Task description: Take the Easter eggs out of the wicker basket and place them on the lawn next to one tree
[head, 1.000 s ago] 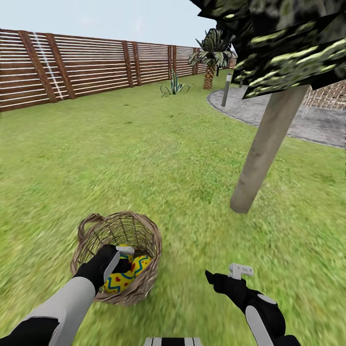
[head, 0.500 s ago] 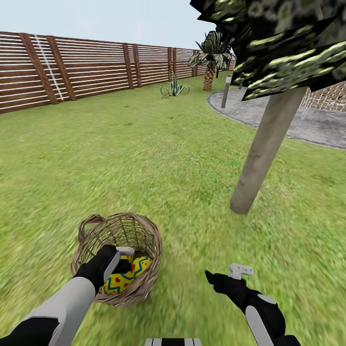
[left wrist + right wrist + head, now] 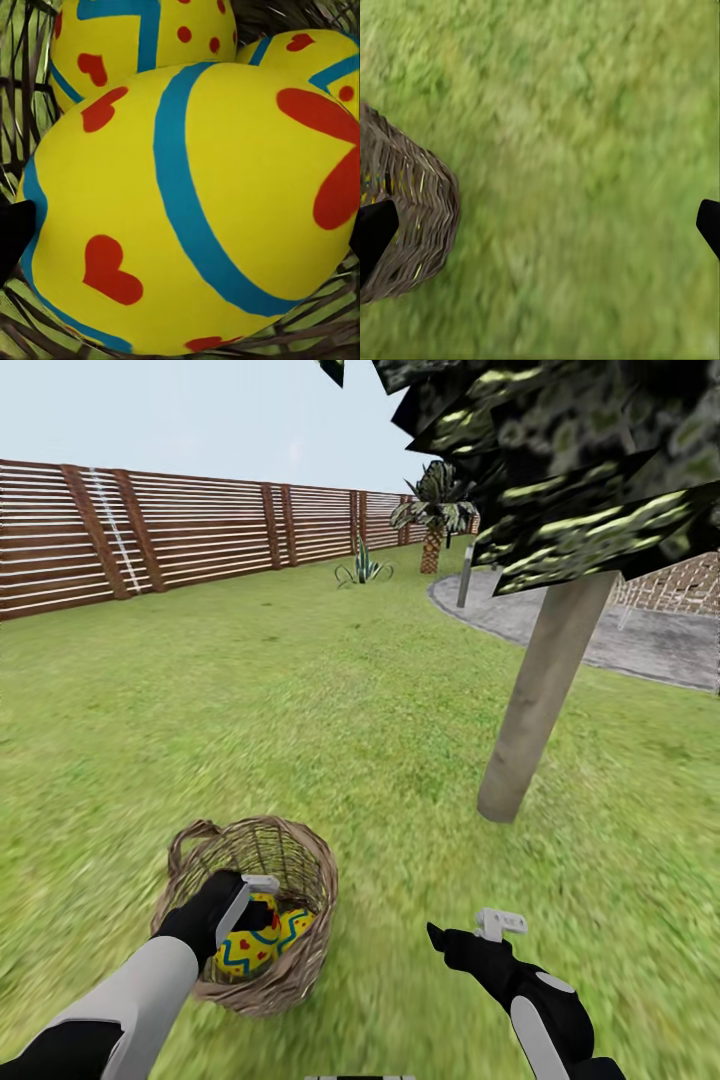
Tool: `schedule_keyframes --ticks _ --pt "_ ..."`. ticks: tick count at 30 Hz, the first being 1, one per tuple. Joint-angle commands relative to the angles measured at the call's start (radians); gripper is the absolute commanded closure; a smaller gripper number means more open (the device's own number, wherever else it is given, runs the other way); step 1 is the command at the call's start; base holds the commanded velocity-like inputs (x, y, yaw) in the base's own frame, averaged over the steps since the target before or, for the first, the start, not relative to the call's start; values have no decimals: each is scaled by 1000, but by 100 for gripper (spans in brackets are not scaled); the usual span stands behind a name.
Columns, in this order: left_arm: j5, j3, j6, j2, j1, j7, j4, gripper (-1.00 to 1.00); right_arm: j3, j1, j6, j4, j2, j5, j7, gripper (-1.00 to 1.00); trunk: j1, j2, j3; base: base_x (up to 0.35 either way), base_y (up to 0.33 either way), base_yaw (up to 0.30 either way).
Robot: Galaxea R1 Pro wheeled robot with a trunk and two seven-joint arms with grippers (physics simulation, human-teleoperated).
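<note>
The wicker basket [image 3: 300, 880] sits on the lawn [image 3: 300, 710], left of and nearer to me than the tree [image 3: 535, 700]. Yellow Easter eggs [image 3: 262, 942] with blue zigzags and red hearts lie inside. My left gripper [image 3: 255, 900] reaches down into the basket. In the left wrist view a large egg [image 3: 187, 210] lies between its open fingers, with two more eggs [image 3: 142, 45] [image 3: 315, 52] behind it. My right gripper [image 3: 468, 928] hangs open over the grass to the right of the basket [image 3: 412, 225], holding nothing.
A brown slat fence [image 3: 180, 530] runs along the far left. A grey paved patio [image 3: 600, 630] with a post [image 3: 464, 575] lies beyond the tree, a palm [image 3: 433, 510] and a spiky plant [image 3: 362, 568] farther back. Low dark leaves [image 3: 560, 460] hang overhead at right.
The whole picture has slid slightly downward, so the camera has moved. Both grippers hold the same stance, the left one still inside the basket at the eggs.
</note>
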Motion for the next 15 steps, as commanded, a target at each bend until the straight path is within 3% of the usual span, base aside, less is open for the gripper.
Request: schedule_keyframes --ticks 1,15 --pt "5 -3 5 0 0 5 -1 100 2 -1 2 -1 -1 -11 -10 -100 -1 0 3 0 0 0" --pt "5 -1 34 0 -1 5 -12 100 2 -1 2 -1 -1 -11 -10 -100 -7 3 57 0 0 0"
